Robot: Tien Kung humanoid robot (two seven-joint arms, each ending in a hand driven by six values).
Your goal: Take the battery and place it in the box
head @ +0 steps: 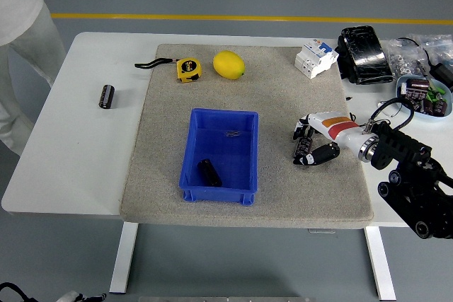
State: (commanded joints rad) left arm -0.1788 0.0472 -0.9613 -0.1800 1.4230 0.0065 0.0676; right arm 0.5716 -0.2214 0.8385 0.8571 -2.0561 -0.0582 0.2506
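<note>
**Closing on a battery beside the blue box**

Reaching in from the right edge of the head view, the right hand (311, 146) has its fingers (304, 127) curled around a dark cylindrical battery (304, 148) on the grey mat (156, 139), with the thumb under it on the near side. The battery lies on its side between thumb and fingers; whether it is lifted clear of the mat cannot be told. It sits just right of the blue box (221, 155), not touching it. Inside the box, near its front left corner, lies another dark battery (208, 172), tilted on its side. A third battery (106, 95) lies on the bare white table (78, 167), left of the mat and well apart from the box.

Along the mat's far edge sit a yellow tape measure (187, 68) with a black strap, a lemon (228, 64) just beside it, and a white circuit breaker (315, 57) toward the right. Off the mat on the right are a black pouch (364, 53) and a small bowl (422, 95) holding more dark cylinders. A person in white clothing (21, 26) stands at the far left corner, hands not visible.
</note>
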